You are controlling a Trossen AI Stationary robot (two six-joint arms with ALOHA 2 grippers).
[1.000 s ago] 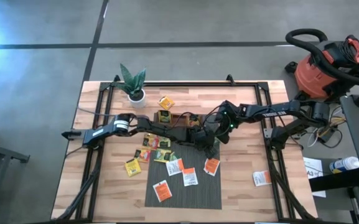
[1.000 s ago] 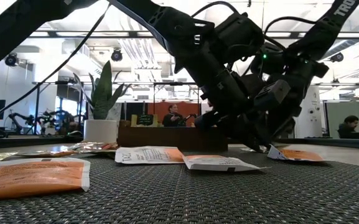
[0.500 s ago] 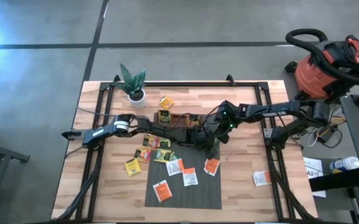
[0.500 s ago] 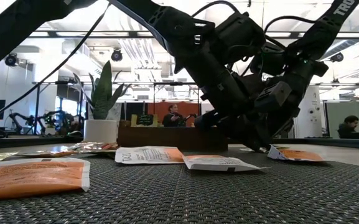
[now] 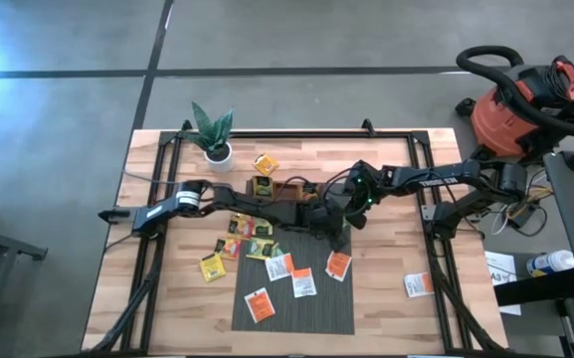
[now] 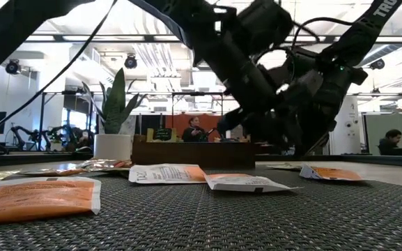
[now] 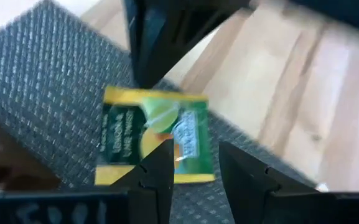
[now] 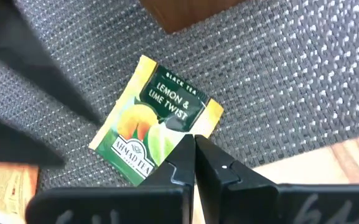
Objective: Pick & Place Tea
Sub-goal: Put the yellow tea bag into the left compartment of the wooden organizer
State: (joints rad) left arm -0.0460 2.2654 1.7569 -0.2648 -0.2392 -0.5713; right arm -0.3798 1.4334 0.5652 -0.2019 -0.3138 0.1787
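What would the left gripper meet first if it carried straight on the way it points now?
Probably the green-and-yellow tea sachet just ahead of the open left gripper, over the grey mat; the right gripper is shut at its edge. Depth is uncertain.

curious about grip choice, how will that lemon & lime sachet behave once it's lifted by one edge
The lemon & lime sachet, lying on the mat by the shut right end effector, looks thin and flat, so probably very light and apt to droop or swing. Its glossy print suggests it may slip. It cannot roll, though it might flutter.
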